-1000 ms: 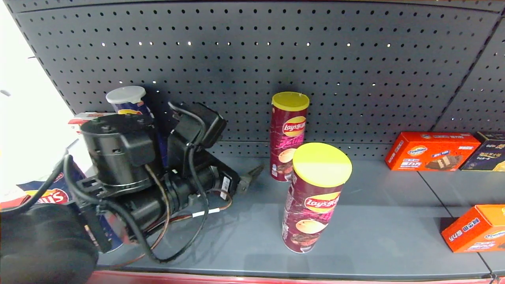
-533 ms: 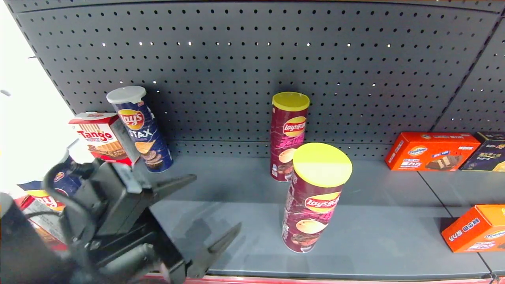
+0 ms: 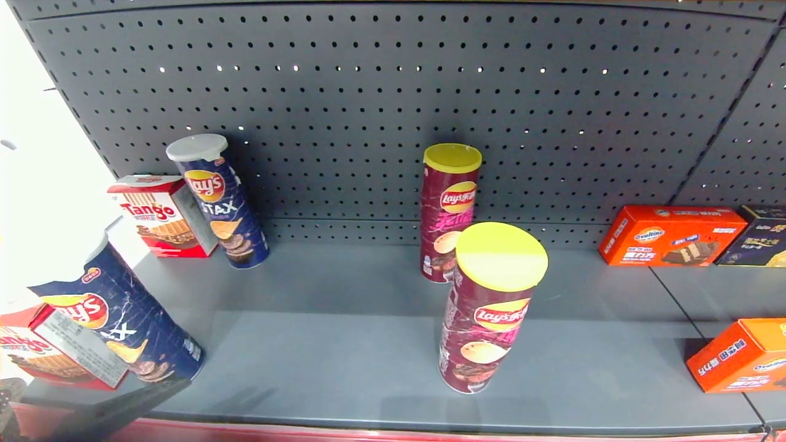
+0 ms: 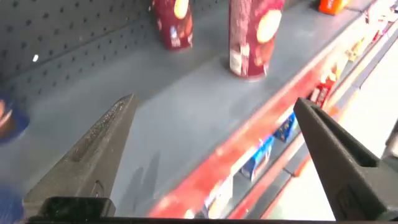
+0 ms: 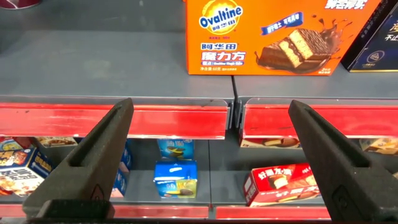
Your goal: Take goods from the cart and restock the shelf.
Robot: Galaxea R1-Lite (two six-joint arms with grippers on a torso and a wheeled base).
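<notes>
On the grey shelf (image 3: pixel 344 344) two maroon chip cans with yellow lids stand upright, one at the back (image 3: pixel 449 212) and one nearer the front (image 3: pixel 491 307). At the left, a blue chip can (image 3: pixel 218 199) stands by the back panel and another blue can (image 3: pixel 123 319) near the front edge. My left gripper (image 4: pixel 214 102) is open and holds nothing, off the shelf's front left edge; one of its fingers (image 3: pixel 123 402) pokes in at the bottom left. My right gripper (image 5: pixel 210 104) is open and holds nothing, in front of the red shelf edge (image 5: pixel 174 121), below an orange box (image 5: pixel 267 37).
Red wafer boxes sit at the back left (image 3: pixel 161 215) and the front left corner (image 3: pixel 43 362). Orange boxes lie at the right back (image 3: pixel 672 235) and right front (image 3: pixel 740 356), with a dark box (image 3: pixel 758 244) beside them. A lower shelf holds small boxes (image 5: pixel 177 177).
My left arm has pulled back from the middle of the shelf, down and to the left, almost out of the head view. The blue cans and wafer boxes it hid are now uncovered.
</notes>
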